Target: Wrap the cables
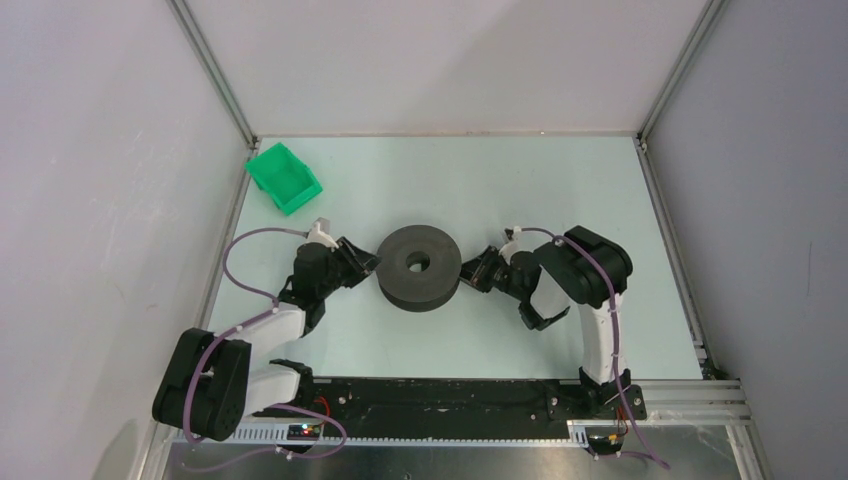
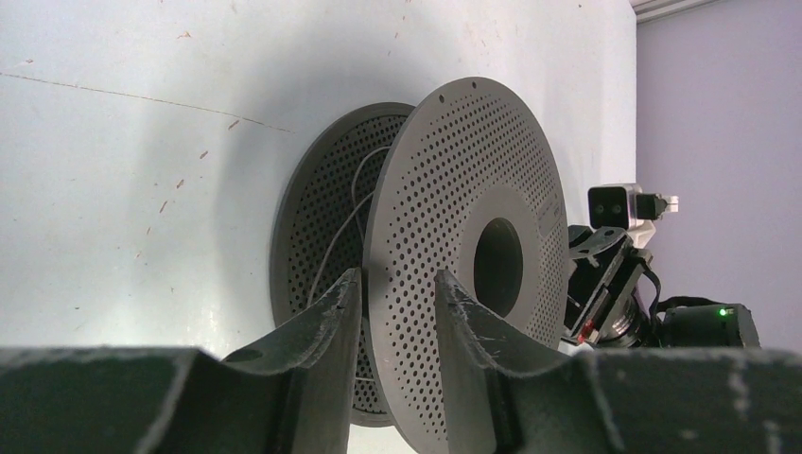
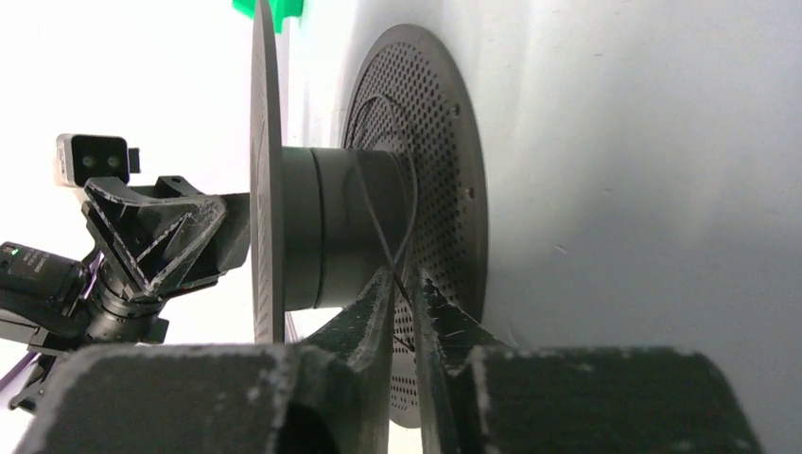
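Observation:
A dark grey perforated spool [image 1: 420, 265] lies flat at the table's middle. My left gripper [image 1: 368, 263] is at its left edge. In the left wrist view the gripper [image 2: 397, 284] straddles the spool's upper flange [image 2: 473, 170], one finger on each face, shut on it. My right gripper [image 1: 470, 270] is at the spool's right edge. In the right wrist view it [image 3: 405, 284] reaches between the two flanges, shut on a thin black cable [image 3: 378, 227] that crosses the hub [image 3: 331, 227]. Loose cable turns [image 2: 355, 203] show between the flanges.
A green bin [image 1: 285, 178] stands at the table's [image 1: 600, 200] far left corner. White walls with aluminium frame posts enclose the table on three sides. The other arm's wrist camera shows in each wrist view [image 2: 615, 203] [image 3: 93, 156].

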Available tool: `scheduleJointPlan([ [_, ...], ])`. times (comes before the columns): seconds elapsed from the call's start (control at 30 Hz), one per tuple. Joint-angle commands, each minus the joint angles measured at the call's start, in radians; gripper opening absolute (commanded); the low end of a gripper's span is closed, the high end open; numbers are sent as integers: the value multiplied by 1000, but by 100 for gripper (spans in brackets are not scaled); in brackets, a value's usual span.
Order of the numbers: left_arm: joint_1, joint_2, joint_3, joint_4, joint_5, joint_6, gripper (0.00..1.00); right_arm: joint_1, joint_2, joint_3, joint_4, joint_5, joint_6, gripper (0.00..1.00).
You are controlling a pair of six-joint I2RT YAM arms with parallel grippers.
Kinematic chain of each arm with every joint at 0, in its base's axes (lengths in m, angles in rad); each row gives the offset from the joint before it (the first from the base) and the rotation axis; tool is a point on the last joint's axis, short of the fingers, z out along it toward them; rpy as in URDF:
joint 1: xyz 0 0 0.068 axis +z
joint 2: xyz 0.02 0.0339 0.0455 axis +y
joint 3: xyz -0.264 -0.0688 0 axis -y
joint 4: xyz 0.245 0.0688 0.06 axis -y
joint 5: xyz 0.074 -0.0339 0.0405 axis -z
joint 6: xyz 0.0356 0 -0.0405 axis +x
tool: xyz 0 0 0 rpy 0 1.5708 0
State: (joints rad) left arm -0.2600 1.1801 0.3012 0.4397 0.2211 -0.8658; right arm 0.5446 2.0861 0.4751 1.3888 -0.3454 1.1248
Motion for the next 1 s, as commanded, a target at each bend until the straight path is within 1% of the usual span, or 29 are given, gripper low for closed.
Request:
scheduleJointPlan([
  [0.0,-11,-19,17,50,7,-4,38,-34,-40,-39,-10,33,-7,18],
  [0.2,-10,-30,33,49,4,-1,39,-77,-64,-72,8,11,-6,23],
  [0.37,-10,-46,47,48,-3,0,40,-117,-90,-100,28,-18,-2,24],
  [0.5,-10,-78,56,37,-18,8,41,-153,-157,-133,9,-36,-14,24],
  [0.6,-10,-129,67,6,-40,26,41,-182,-264,-171,-39,-47,-38,23],
  [0.63,-11,-141,68,-4,-50,32,41,-193,-291,-187,-82,-45,-46,23],
  [0.67,-10,-168,72,-26,-71,44,41,-198,-357,-193,-109,-40,-67,23],
  [0.7,-10,-182,73,-37,-84,51,41,-204,-389,-198,-180,-38,-83,23],
  [0.73,-10,-211,76,-64,-112,64,41,-206,-467,-199,-221,-28,-120,23],
  [0.77,-10,-224,78,-80,-123,69,41,-207,-510,-196,-321,-18,-141,23],
  [0.8,-10,-253,87,-110,-146,83,41,-207,-600,-192,-441,8,-186,24],
  [0.83,-11,-267,94,-129,-156,102,42,-202,-701,-175,-509,44,-242,24],
  [0.87,-10,-299,111,-166,-170,113,42,-196,-752,-159,-673,70,-274,23],
  [0.9,-10,-315,124,-187,-175,145,42,-179,-860,-116,-756,131,-349,22],
  [0.93,-10,-352,156,-236,-188,164,42,-165,-916,-92,-923,163,-389,22],
  [0.97,-9,-370,175,-263,-202,205,43,-135,-1011,-46,-997,230,-472,22],
])
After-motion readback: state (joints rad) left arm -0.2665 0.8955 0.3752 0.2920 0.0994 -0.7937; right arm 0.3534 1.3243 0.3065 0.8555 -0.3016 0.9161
